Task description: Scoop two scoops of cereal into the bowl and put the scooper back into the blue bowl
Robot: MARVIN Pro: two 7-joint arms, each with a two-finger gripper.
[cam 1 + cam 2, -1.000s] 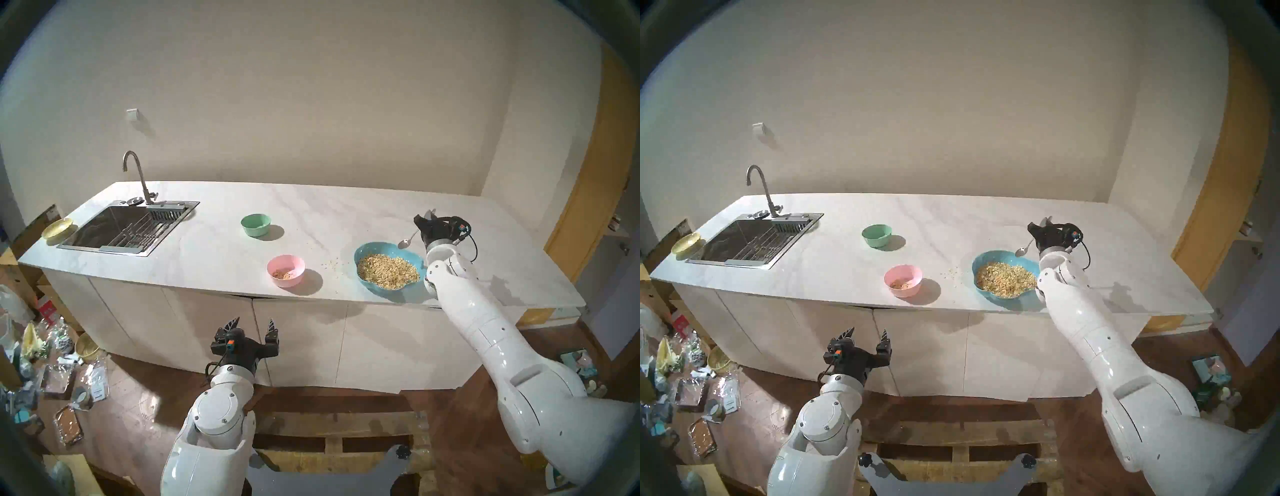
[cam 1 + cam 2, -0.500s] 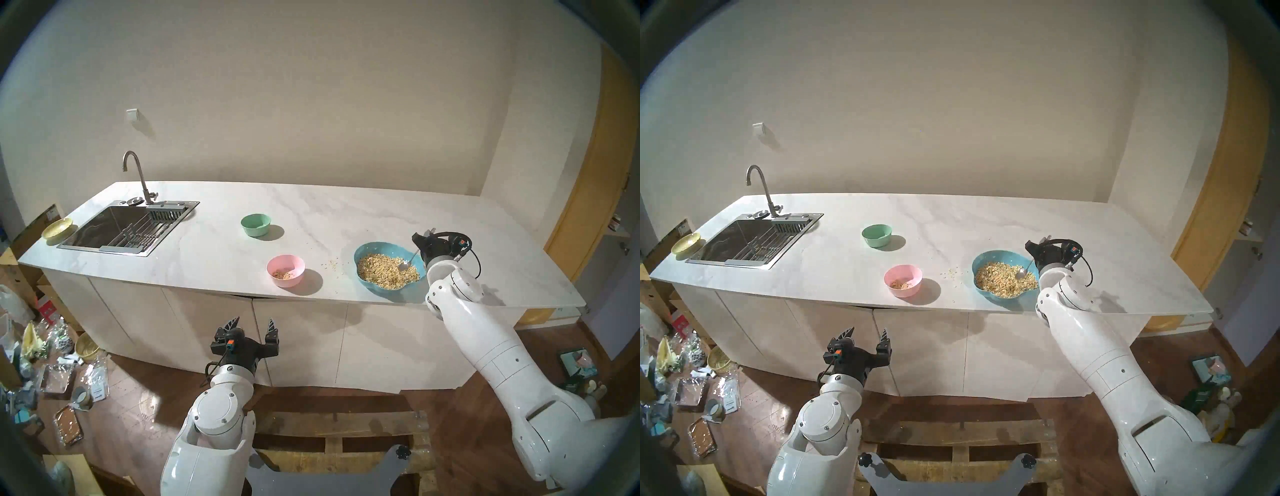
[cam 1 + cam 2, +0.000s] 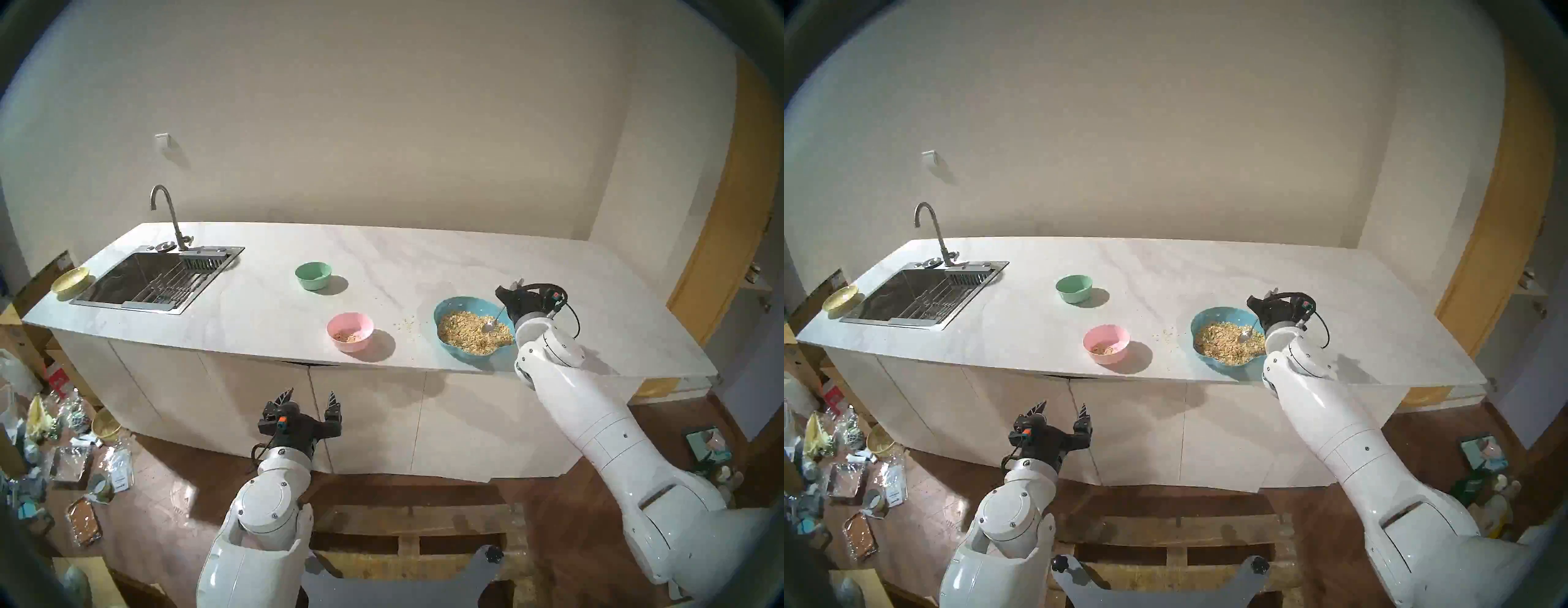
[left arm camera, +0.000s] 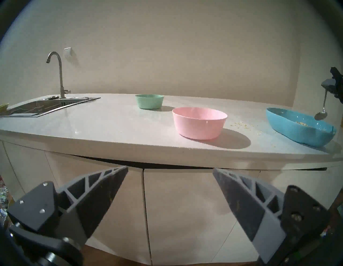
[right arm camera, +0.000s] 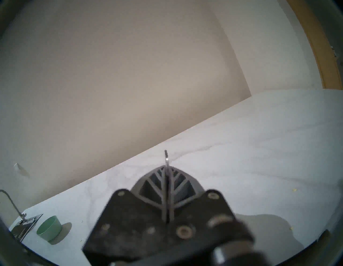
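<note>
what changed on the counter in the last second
The right gripper, shut on the spoon, came down and toward the robot, carrying the spoon head from the blue bowl's far rim to over the cereal. Pink bowl and left gripper stayed put.

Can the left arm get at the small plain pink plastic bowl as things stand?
Probably yes. The left gripper hangs open in front of the white countertop's front edge, and the small plain pink plastic bowl sits near that edge with nothing between.

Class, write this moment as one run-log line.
right gripper: shut on spoon | spoon head: over cereal in blue bowl | pink bowl: some cereal | left gripper: open, idle
</note>
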